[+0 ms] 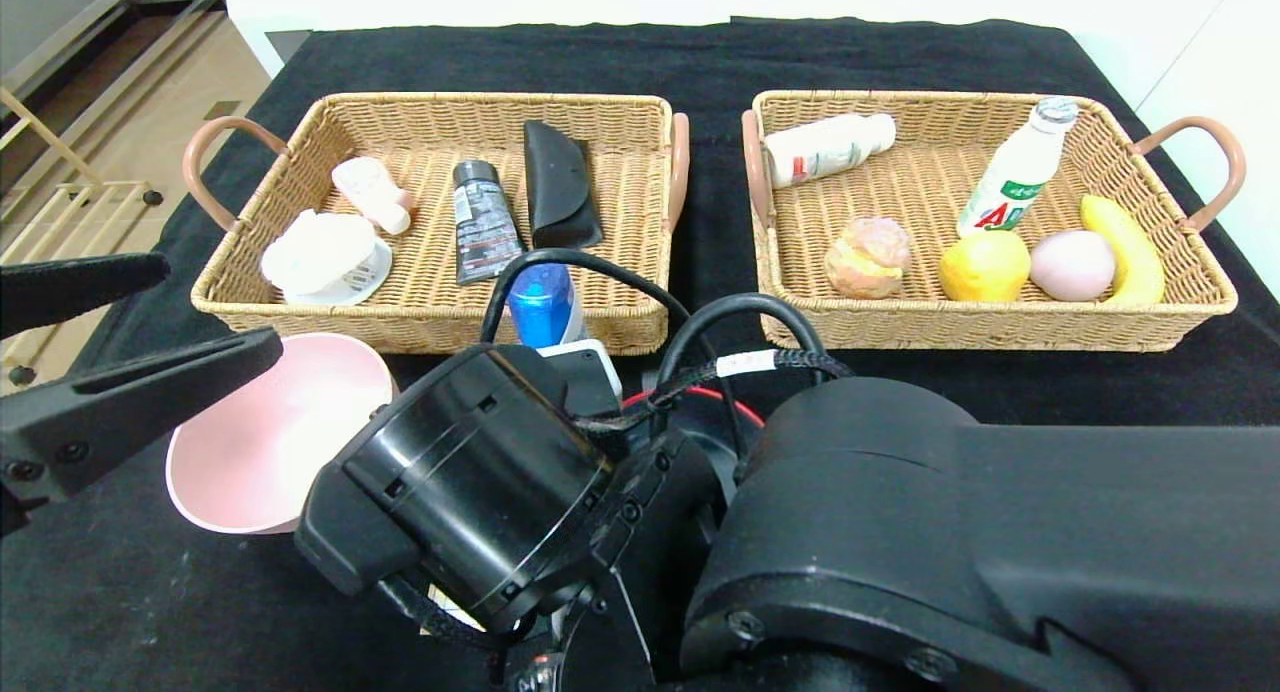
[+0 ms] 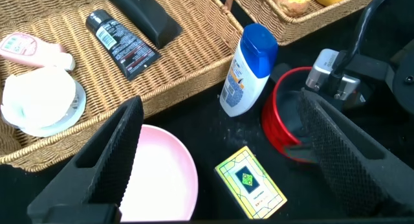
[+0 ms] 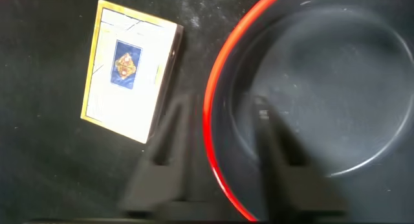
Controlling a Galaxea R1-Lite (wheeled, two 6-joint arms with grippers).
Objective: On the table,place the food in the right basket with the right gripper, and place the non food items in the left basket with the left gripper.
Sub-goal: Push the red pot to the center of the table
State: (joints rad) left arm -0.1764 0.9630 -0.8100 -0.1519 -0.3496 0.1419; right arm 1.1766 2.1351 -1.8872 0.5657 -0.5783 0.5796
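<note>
My right gripper (image 3: 220,109) is open and straddles the rim of a red bowl (image 3: 310,88), one finger outside the rim and one inside. The bowl also shows in the left wrist view (image 2: 277,123). In the head view my right arm (image 1: 900,532) hides that gripper. My left gripper (image 1: 110,332) is open and empty, above the table between a pink bowl (image 1: 270,432) and the red bowl. A yellow card box (image 2: 251,182) lies below it. A white bottle with a blue cap (image 2: 246,68) stands against the left basket (image 1: 430,324).
The left basket holds a black case (image 1: 558,187), a dark tube, a pink bottle and a white cup. The right basket (image 1: 1000,324) holds two drink bottles, a bun, a lemon, an egg and a banana. The card box lies beside the red bowl (image 3: 129,68).
</note>
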